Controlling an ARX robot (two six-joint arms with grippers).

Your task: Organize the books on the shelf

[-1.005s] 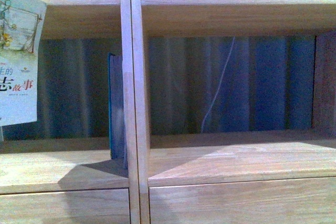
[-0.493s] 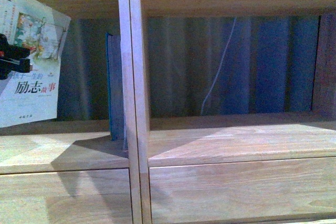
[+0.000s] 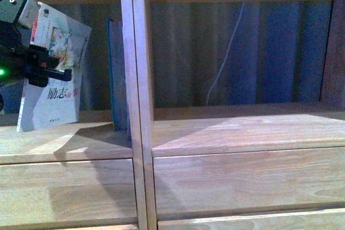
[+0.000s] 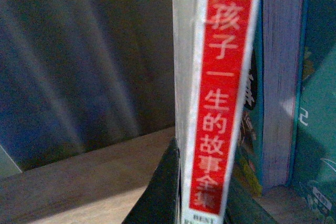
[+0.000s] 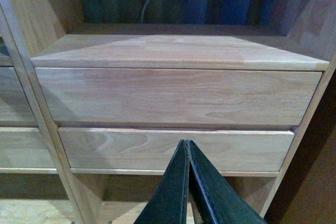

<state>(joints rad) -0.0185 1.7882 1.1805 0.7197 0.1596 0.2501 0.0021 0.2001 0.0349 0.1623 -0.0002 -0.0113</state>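
Jaws of the left gripper (image 3: 47, 69) are clamped on the pale paperback (image 3: 56, 95), gripping it partway up its cover at the far left of the front view. The paperback is inside the left compartment of the light-wood shelf (image 3: 81, 144). It is tilted, its top leaning right toward the middle of the unit, and its lower edge is down at the compartment's board. Whether it actually touches the wood I cannot tell. An illustration and black Chinese characters show on the cover. The left wrist view looks along the book's red spine (image 4: 226, 93), printed with pale characters, and dark fingers (image 4: 163, 192) press on either side of it.

Near it, with a gap between them in the front view, the dark teal book (image 3: 115, 74) stands upright with its far side against the double upright (image 3: 135, 100).

Right of that upright, behind the next compartment, a white cable (image 3: 225, 52) hangs in front of a striped blue backdrop (image 3: 280, 52). Plain drawer fronts (image 3: 242, 179) run below both compartments.

The right gripper (image 5: 187, 148) shows only in its own wrist view — jaws pressed together with nothing between them. It is lower than the open compartment, in front of the lower of two stacked drawer fronts.
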